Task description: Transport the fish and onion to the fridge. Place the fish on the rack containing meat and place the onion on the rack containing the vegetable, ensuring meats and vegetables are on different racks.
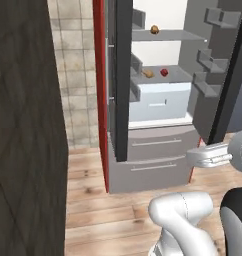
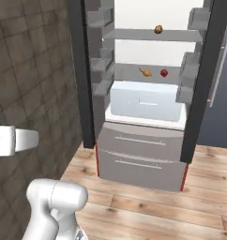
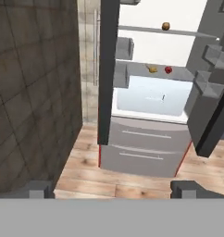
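The fridge [image 1: 158, 95] stands with both doors swung wide, and the robot faces it from a little way back on the wooden floor [image 2: 148, 206]. On the upper shelf [image 1: 168, 35] sits the round orange-brown piece of meat [image 1: 154, 29]. On the lower shelf [image 2: 148, 74], above the white drawer [image 2: 146, 102], the onion [image 2: 144, 72] lies just beside the small red tomato [image 2: 164, 72], so the onion's half of the job looks done: vegetable with vegetable, meat alone on the shelf above.

The tool [image 3: 113, 189] shows in the hand view with its two dark tips spread wide apart and nothing between them, pointing toward the fridge from well back.

I cannot find the fish on either shelf or in the tool; at this distance a slim thing lying flat could escape notice, but my judgement is that it has yet to be brought.

The step in hand, then, seems to be the break between the two deliveries. The next move calls for driving away from the fridge to wherever the fish lies, gripping it across its narrow body, and coming back to set it on the upper shelf near the meat, clear of the door bins.
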Tool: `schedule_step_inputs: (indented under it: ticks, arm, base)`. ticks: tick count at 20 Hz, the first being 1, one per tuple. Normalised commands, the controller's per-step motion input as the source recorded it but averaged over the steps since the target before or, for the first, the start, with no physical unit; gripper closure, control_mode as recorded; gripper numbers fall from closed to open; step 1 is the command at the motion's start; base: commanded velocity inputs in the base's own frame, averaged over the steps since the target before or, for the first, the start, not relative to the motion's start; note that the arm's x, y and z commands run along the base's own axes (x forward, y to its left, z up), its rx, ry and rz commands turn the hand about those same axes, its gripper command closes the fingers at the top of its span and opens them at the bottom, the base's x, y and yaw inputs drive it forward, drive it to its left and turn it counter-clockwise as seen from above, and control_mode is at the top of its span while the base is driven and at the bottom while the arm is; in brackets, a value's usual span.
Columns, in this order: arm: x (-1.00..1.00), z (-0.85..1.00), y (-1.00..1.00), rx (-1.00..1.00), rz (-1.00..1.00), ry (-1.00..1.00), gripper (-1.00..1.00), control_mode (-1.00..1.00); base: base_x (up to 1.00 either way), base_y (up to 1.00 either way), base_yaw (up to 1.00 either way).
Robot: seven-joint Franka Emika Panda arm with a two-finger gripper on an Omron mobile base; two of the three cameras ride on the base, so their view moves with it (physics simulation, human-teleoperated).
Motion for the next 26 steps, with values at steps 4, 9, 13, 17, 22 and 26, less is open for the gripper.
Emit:
schedule_step_inputs:
  ticks: [4,9,13,17,22,26]
  arm:
    - [0.00,0.00,0.00,0.00,0.00,0.00,-1.00,1.00]
    - [0.00,0.00,0.00,0.00,0.00,0.00,-1.00,1.00]
    - [0.00,0.00,0.00,0.00,0.00,0.00,-1.00,1.00]
    - [0.00,0.00,0.00,0.00,0.00,0.00,-1.00,1.00]
    - [0.00,0.00,0.00,0.00,0.00,0.00,-1.00,1.00]
    - [0.00,0.00,0.00,0.00,0.00,0.00,-1.00,1.00]
  base:
    - [-1.00,0.82,-0.25]
    - [-0.88,0.50,-0.74]
    - [-0.88,0.78,-0.71]
    - [-0.98,0.98,-0.51]
    - [-0.80,0.88,-0.56]
    - [-0.29,-0.60,-0.60]
